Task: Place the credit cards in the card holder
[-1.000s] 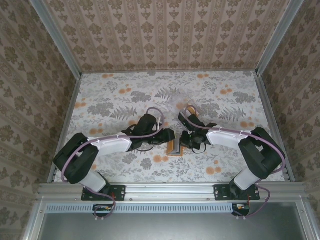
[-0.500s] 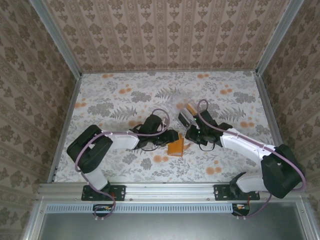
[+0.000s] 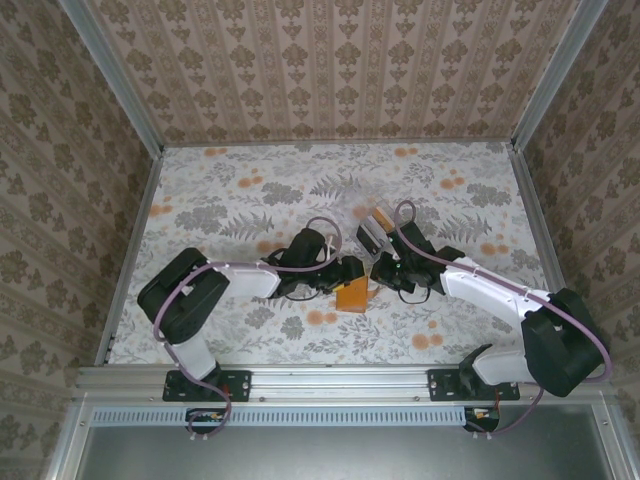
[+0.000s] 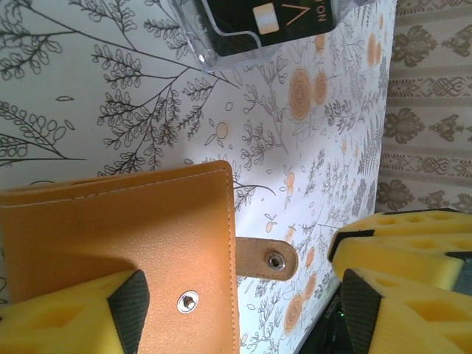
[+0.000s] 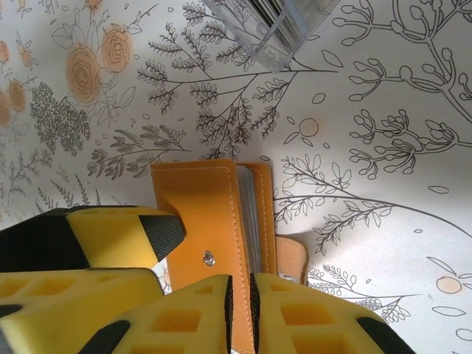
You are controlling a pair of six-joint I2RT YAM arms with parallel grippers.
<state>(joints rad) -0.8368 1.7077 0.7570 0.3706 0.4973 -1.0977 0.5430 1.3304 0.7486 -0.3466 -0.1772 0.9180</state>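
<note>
Jaws of the left gripper (image 4: 243, 296) stand wide apart and clamp nothing. One yellow finger (image 4: 66, 321) lies against the cover of the orange card holder (image 4: 125, 236), its black pad just beside the metal snap (image 4: 188, 301). The other finger is well apart from the holder, out beyond the strap tab (image 4: 267, 258) that sticks out from the cover's edge. Ahead of these jaws on the floral table (image 4: 96, 110) sits a clear plastic box (image 4: 214, 51) with a black card (image 4: 273, 15) in it, apart from the holder.

The right gripper (image 5: 240, 306) has its jaws drawn almost together, leaving only a thin slit. The edge of the holder's orange cover shows behind that slit, but the gripper holds nothing. The holder is partly unfolded just ahead of these fingertips, and the pale edges of credit cards (image 5: 248, 214) show between its two leaves. To the left of the right jaws, the left gripper's black-padded finger touches the cover's outer face. Farther ahead of the right jaws is a corner of the clear box, with card edges visible inside. From above, both grippers meet at the holder, the left one on its left and the right one on its right.
</note>
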